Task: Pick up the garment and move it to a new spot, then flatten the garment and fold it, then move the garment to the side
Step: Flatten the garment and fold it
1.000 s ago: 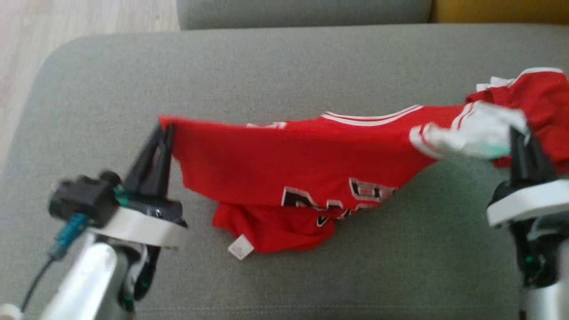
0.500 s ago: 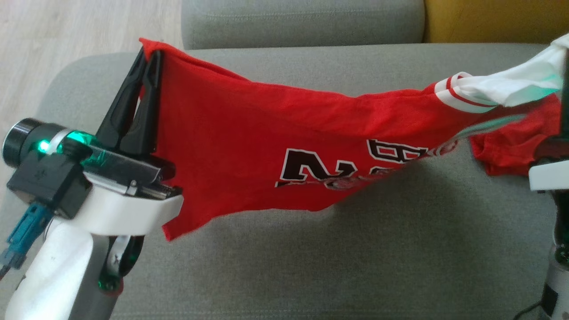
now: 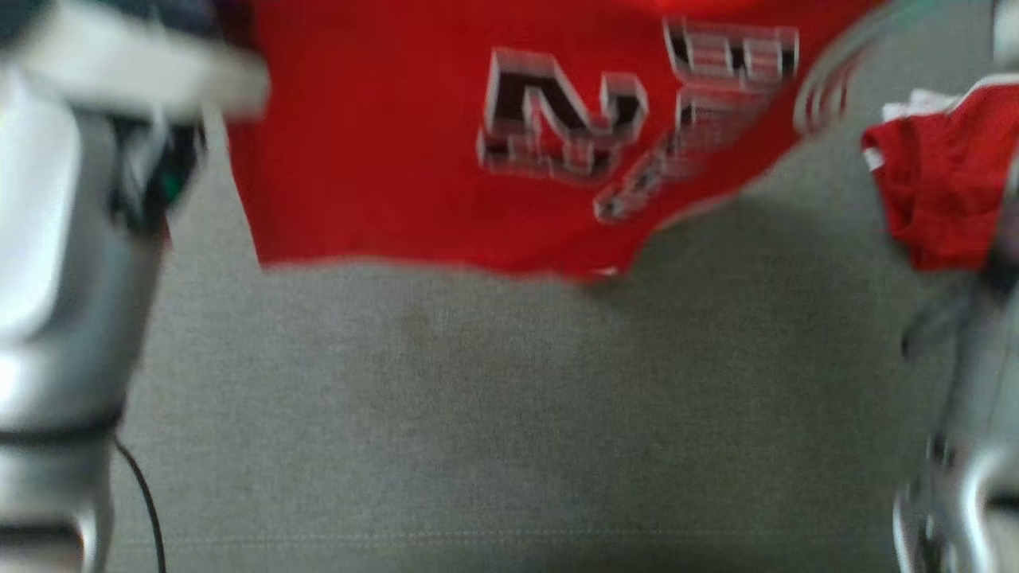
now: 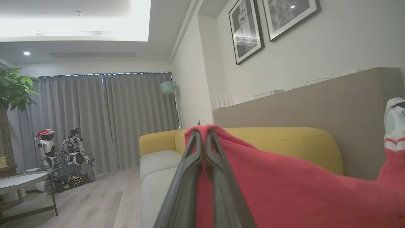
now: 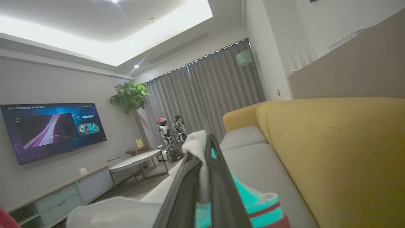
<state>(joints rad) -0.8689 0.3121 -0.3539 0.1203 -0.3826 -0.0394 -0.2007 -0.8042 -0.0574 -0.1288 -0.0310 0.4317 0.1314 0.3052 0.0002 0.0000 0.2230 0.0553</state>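
Grey sofa seat (image 3: 509, 414) below; red jersey (image 3: 382, 159) held up, stretched across it. Left gripper (image 4: 204, 134) jaws clamped on red edge, right gripper (image 5: 202, 148) jaws clamped on white part.

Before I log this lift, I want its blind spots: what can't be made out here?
- Head view: blur makes lettering on the garment unreadable; the top edge cuts off its upper part.
- Left wrist view: cloth hides how deep the left gripper bites.
- Right wrist view: the bottom edge cuts off the sleeve below the right gripper.
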